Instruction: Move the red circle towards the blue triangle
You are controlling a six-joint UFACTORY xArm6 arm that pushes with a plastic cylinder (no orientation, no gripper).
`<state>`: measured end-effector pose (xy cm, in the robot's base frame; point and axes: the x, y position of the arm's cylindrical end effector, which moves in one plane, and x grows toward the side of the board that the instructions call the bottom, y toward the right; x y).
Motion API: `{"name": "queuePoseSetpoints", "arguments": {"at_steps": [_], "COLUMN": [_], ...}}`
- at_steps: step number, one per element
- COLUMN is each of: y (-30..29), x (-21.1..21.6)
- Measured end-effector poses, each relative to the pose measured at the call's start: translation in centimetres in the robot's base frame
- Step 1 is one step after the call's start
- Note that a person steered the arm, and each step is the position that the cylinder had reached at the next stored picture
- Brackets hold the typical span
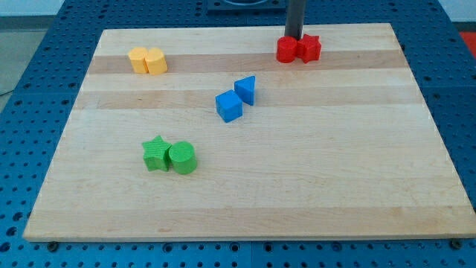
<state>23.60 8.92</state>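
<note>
- The bench [245, 201] is a pale wood board lying on a blue surface full of little holes [22, 246].
- My tip [293, 38] comes down from the view's top. It sits right behind the two red blocks, just above where they meet. Its very end is hidden by them, so I cannot tell if it touches.
- There is no hand here, only the dark rod, and it holds nothing.
- The red circle [287, 50] is close to the bench's top edge, toward the view's right. The other red block [309, 48] touches it on the right side; it is a star.
- The blue triangle [246, 89] is lower down and to the left of the red circle, near the middle. Bare wood lies between them.
- A blue cube [229, 106] sits just beside the triangle, below and left.
- Two yellow blocks [147, 61] touch each other near the top left edge.
- A green star [155, 153] and a green circle [182, 158] touch, lower left.
- The far right and bottom of the bench are bare wood.
</note>
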Motion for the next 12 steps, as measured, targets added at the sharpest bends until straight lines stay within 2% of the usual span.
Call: {"name": "queuePoseSetpoints", "arguments": {"at_steps": [1, 4, 8, 10, 12], "y": [-0.1, 1.0, 0.3, -3.5, -5.0], "x": [0.1, 6.1, 6.7, 9.1, 9.2]}}
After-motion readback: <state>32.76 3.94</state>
